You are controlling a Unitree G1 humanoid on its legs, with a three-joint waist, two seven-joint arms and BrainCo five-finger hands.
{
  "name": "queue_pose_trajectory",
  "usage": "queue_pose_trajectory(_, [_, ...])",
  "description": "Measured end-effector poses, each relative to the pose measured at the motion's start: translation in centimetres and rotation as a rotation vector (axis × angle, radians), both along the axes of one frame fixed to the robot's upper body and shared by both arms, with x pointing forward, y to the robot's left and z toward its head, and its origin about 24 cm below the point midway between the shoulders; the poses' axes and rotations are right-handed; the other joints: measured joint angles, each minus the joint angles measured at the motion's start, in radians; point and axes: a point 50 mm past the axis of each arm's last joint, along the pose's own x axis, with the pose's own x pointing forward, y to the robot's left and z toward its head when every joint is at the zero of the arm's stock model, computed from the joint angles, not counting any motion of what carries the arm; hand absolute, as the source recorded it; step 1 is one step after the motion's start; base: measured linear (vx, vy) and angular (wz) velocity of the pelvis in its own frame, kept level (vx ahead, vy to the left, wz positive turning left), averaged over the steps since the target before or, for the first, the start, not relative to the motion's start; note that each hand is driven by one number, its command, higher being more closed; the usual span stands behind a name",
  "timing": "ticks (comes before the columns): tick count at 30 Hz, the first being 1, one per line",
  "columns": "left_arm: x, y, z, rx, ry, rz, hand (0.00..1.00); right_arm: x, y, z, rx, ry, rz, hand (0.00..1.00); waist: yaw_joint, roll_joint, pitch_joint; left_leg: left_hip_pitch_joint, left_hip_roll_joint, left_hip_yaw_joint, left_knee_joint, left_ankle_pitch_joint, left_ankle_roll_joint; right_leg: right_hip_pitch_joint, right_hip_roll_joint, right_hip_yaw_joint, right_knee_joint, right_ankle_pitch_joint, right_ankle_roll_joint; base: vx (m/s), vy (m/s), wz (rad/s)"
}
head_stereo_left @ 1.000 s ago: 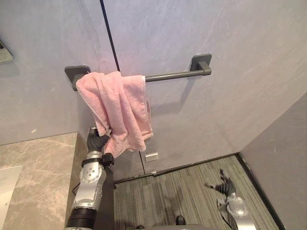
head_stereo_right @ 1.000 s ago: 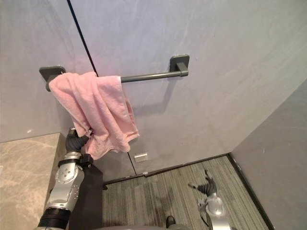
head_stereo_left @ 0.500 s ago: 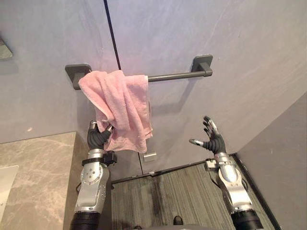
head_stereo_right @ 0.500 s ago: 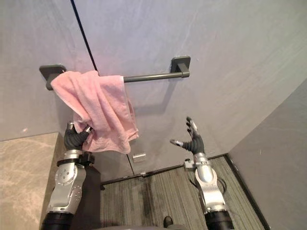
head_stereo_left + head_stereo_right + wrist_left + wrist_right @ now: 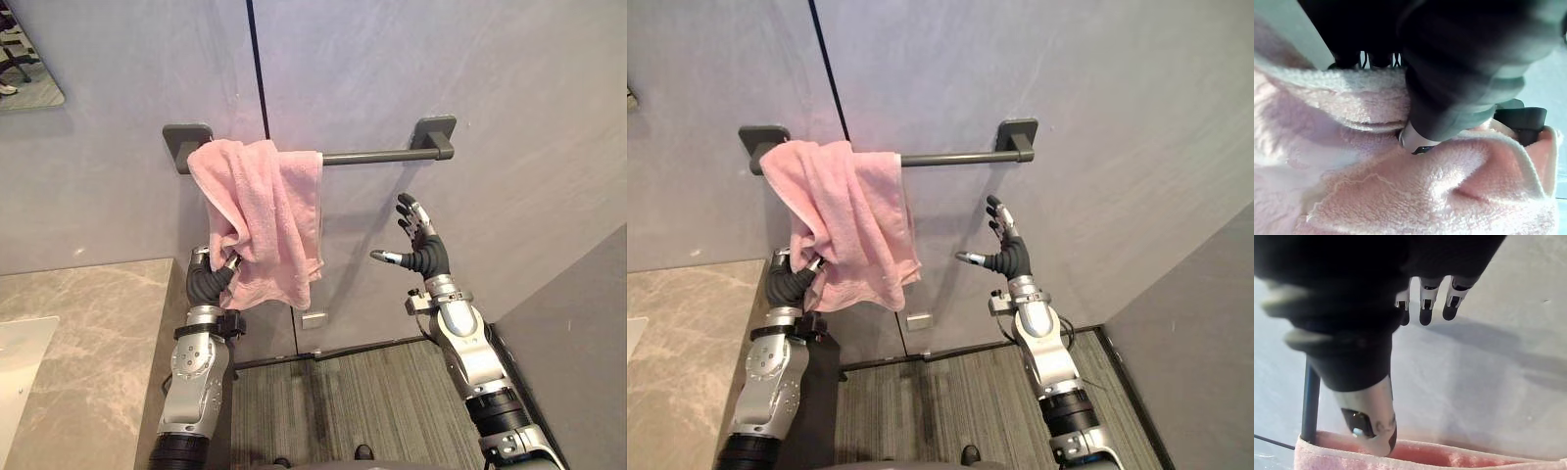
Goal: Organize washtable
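Left hand (image 5: 208, 281) with fingers curled into the lower edge of the pink towel (image 5: 263, 211), right hand (image 5: 421, 255) raised beside it with fingers spread and empty, towel bunched over the left end of the dark rail (image 5: 382, 155), marble counter (image 5: 88, 333) below.

**Head pair (left eye, right eye).** You look from above the arms, slightly downward, at a grey wall (image 5: 509, 88) from middle distance. Both eyes share the towel rail (image 5: 377, 155), pink towel (image 5: 263, 211), marble counter (image 5: 88, 323) and striped floor (image 5: 362, 392). The right eye sits slightly to one side.

**Left wrist.** You look along the left hand (image 5: 1449, 93) from very close, straight into towel folds that the head pair also shows.

**Right wrist.** You look along the right hand (image 5: 1369, 411) at the wall from near. It shares the rail and the towel's right side edge with the head pair.
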Motion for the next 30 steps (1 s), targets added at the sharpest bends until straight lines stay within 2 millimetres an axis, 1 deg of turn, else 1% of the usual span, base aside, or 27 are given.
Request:
queue_pose_trajectory(3, [-0.1, 0.1, -0.4, 0.000, 0.016, 0.004, 1.00, 0.4, 0.2, 0.7, 0.007, -0.019, 0.016, 0.00, 0.015, -0.002, 0.000, -0.005, 0.000, -0.005, 0.000, 0.002, -0.001, 0.000, 0.001, -0.004, 0.001, -0.001, -0.002, -0.05, -0.017, 0.05])
queue_pose_trajectory(6, [-0.6, 0.3, -1.1, 0.001, 0.047, 0.011, 1.00, 0.7, 1.0, 1.2, 0.001, -0.035, 0.054, 0.00, 0.018, -0.006, -0.001, -0.009, 0.001, -0.011, -0.004, 0.004, -0.001, 0.000, 0.002, -0.010, 0.002, -0.003, -0.004, -0.04, -0.016, 0.06])
queue_pose_trajectory(10, [-0.8, 0.5, -1.9, -0.001, 0.080, 0.018, 1.00, 1.5, 1.1, 1.6, 0.030, -0.030, 0.059, 0.00, 0.020, -0.016, -0.002, -0.010, 0.000, -0.018, -0.013, 0.010, -0.002, 0.000, 0.002, -0.016, 0.002, -0.003, -0.004, -0.02, -0.012, 0.05])
queue_pose_trajectory(13, [-0.8, 0.5, -1.9, -0.006, 0.080, 0.017, 1.00, 1.5, 1.1, 1.6, 0.060, -0.024, 0.066, 0.00, 0.019, -0.022, -0.001, -0.014, 0.000, -0.021, -0.014, 0.010, -0.002, -0.004, 0.002, -0.018, 0.002, -0.004, -0.004, -0.01, -0.004, 0.02])
queue_pose_trajectory(17, [-0.8, 0.5, -1.9, -0.006, 0.080, 0.017, 1.00, 1.6, 1.3, 1.9, 0.078, -0.028, 0.078, 0.00, 0.019, -0.022, -0.001, -0.016, 0.001, -0.024, -0.016, 0.010, -0.002, -0.006, 0.004, -0.020, 0.003, -0.007, -0.005, 0.00, -0.003, 0.01])
queue_pose_trajectory(23, [-0.6, 0.1, -1.8, -0.006, 0.077, 0.000, 1.00, 2.0, 2.0, 2.6, 0.088, -0.046, 0.112, 0.00, 0.020, -0.023, -0.002, -0.029, 0.005, -0.033, -0.015, 0.013, -0.006, -0.022, 0.009, -0.029, 0.018, -0.016, -0.007, -0.01, -0.016, 0.04])
queue_pose_trajectory(30, [-0.6, -0.5, -1.9, -0.008, 0.079, -0.023, 1.00, 2.1, 4.0, 2.1, 0.093, -0.015, 0.191, 0.00, 0.026, -0.025, -0.003, -0.031, 0.013, -0.036, -0.015, 0.016, -0.011, -0.022, 0.015, -0.032, 0.018, -0.019, -0.012, 0.00, 0.000, 0.00])
